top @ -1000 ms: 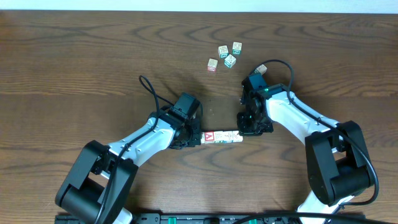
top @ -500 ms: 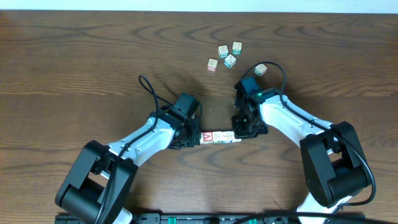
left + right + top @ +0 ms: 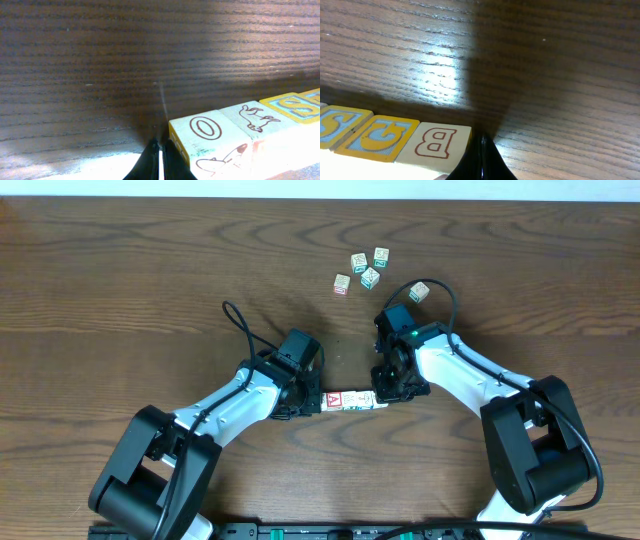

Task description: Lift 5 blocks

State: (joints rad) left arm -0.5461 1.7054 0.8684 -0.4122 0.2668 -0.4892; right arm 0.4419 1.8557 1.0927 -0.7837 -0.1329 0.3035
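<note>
A short row of blocks (image 3: pixel 355 399) lies end to end between my two grippers, its left block showing a white face with a red "A" (image 3: pixel 336 397). My left gripper (image 3: pixel 321 402) is shut, and its closed tips (image 3: pixel 159 150) press against the block marked "O" (image 3: pixel 205 129). My right gripper (image 3: pixel 381 394) is shut too, its tips (image 3: pixel 482 145) against the block marked "B" (image 3: pixel 436 142). Neither holds anything between its own jaws. I cannot tell whether the row touches the table.
Several loose alphabet cubes lie at the back, in a cluster around (image 3: pixel 362 270), with one more (image 3: pixel 419 291) just behind the right arm. The wooden table (image 3: pixel 120 290) spreads to the left. Black cables loop over both arms.
My right gripper has moved left, pushing the row's right end in so the blocks sit tighter together. The left arm has not moved.
</note>
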